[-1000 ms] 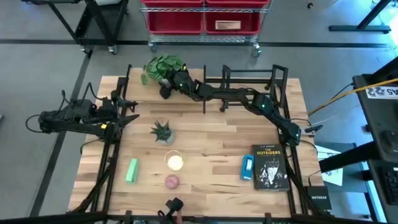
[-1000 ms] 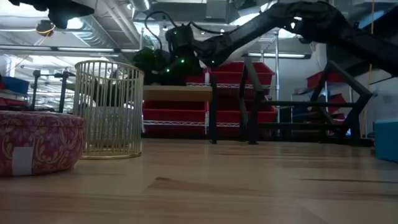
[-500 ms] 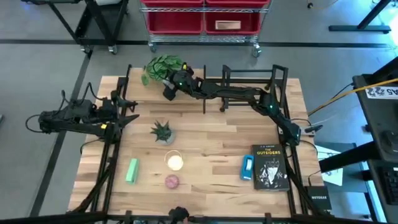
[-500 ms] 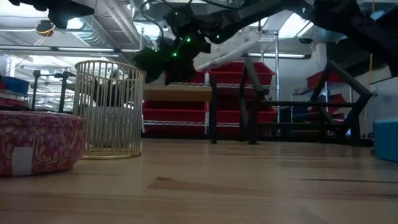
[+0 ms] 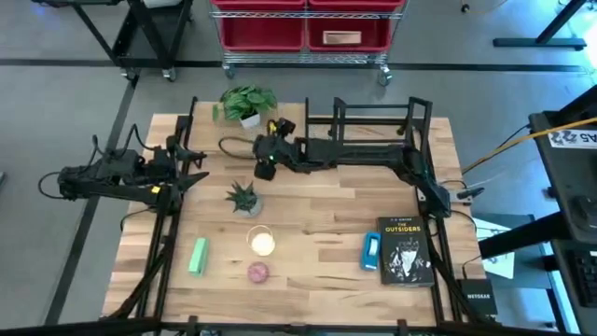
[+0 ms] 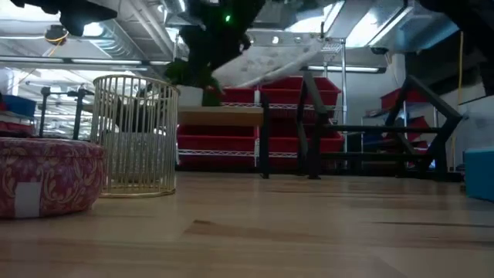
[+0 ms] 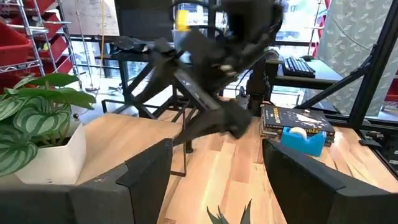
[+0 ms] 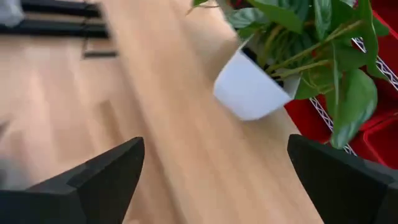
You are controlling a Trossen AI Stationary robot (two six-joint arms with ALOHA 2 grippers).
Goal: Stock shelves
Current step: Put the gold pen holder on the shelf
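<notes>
Right pincer (image 5: 264,154): spread wide, empty, above the counter (image 5: 317,261) beside the shelf (image 5: 244,129).
Shelf: far counter edge; potted plant (image 5: 244,101) on top.
Left pincer (image 5: 191,168): open, at left edge.

From above, even overhead light falls on the table (image 5: 317,252) with only soft, short shadows and no glare. The low view is backlit — ceiling lamps and bright panels blow out behind a dim foreground, the wire basket (image 6: 135,135) and round tin (image 6: 48,176) stand fairly sharp, and the right arm (image 6: 266,58) overhead looms dark. The left wrist view shows that arm blurred against bright windows, while the right wrist view is streaked mainly at the left — the potted plant (image 8: 292,56) fairly sharp.
</notes>
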